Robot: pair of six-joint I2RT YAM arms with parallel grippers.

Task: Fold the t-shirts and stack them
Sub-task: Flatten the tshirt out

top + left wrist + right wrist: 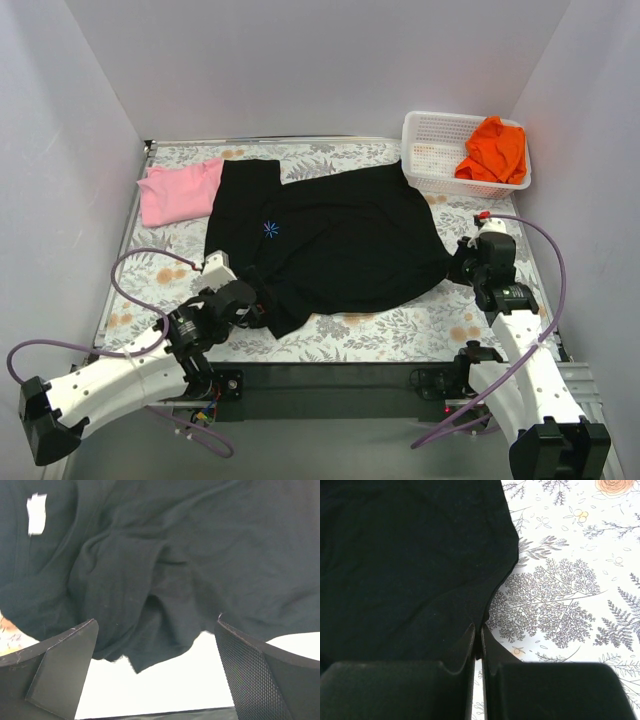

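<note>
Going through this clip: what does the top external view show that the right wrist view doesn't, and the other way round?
Top external only: the plain pink t-shirt at far left, the orange t-shirt in the white plastic mesh basket, the blue starburst mark on the large black t-shirt, and the left pincer open at its near hem.
Right wrist only: a close look at the right pincer, fingers pressed together on the shirt's edge.
Both: the large black t-shirt and the floral-print tablecloth.
</note>
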